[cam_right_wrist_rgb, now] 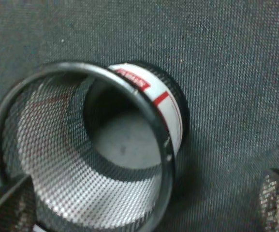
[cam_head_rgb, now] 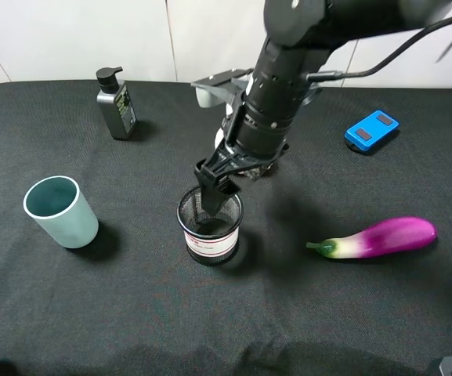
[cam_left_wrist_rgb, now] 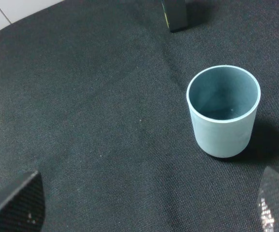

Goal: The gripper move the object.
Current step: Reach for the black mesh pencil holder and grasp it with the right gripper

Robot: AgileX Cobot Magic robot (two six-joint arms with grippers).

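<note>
The black wire-mesh pen cup point(cam_head_rgb: 210, 231) with a white, red-edged label stands upright on the black cloth near the middle. My right gripper point(cam_head_rgb: 215, 196) hangs straight down over its far rim, with the tips at or just inside the opening. In the right wrist view the cup point(cam_right_wrist_rgb: 129, 145) fills the left and middle of the frame. The gripper point(cam_right_wrist_rgb: 144, 198) has its two fingers point(cam_right_wrist_rgb: 277, 198) partly open, and part of the cup lies between them. Whether a finger touches the mesh cannot be told. My left gripper point(cam_left_wrist_rgb: 146, 198) is open and empty above the cloth, near the teal cup point(cam_left_wrist_rgb: 224, 111).
The pale teal cup point(cam_head_rgb: 61, 211) stands at the left. A dark pump bottle point(cam_head_rgb: 116, 103) is at the back left, a blue device point(cam_head_rgb: 371, 130) at the back right, and a purple toy eggplant point(cam_head_rgb: 378, 237) to the right of the mesh cup. A white and grey object point(cam_head_rgb: 214, 84) lies behind the right arm.
</note>
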